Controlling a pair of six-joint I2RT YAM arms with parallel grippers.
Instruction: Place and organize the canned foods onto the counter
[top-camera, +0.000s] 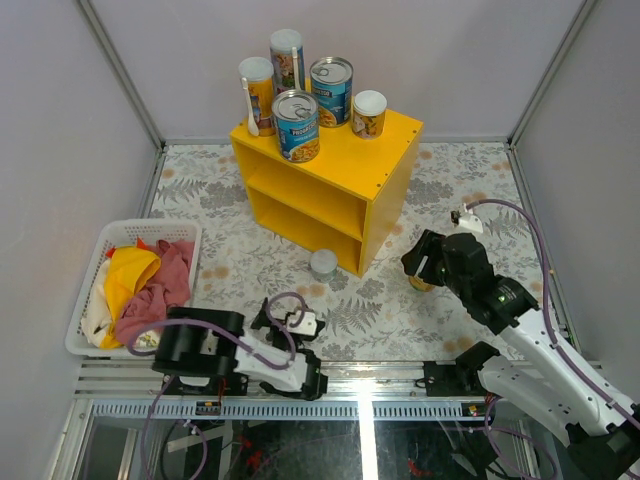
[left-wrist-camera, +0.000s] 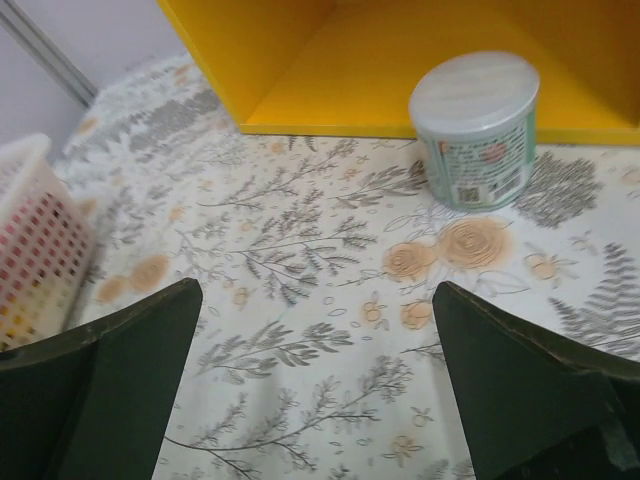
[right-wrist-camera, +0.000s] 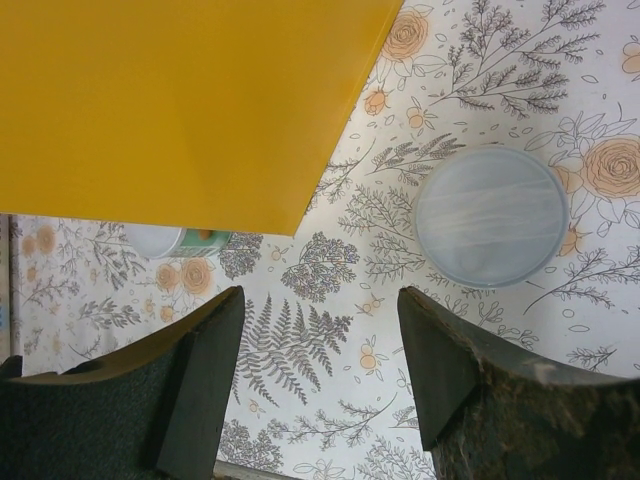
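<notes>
Left hand (left-wrist-camera: 318, 300): spread wide, nothing grasped, held low over the tabletop (left-wrist-camera: 300, 250).
Right hand (right-wrist-camera: 318, 310): fingers parted, nothing between them.
Pale-lidded can (right-wrist-camera: 492, 215): stood on the tabletop just beyond the right hand.
Short can (left-wrist-camera: 475, 130): stood before the lower opening of the yellow shelf unit (left-wrist-camera: 330, 80).
Shelf top: five cans (top-camera: 297, 125) set upright.

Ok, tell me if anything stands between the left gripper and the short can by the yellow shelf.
Nothing visible does. Only bare floral tabletop lies between the open left gripper and the short pale-lidded can, which stands upright just before the yellow counter.
</notes>
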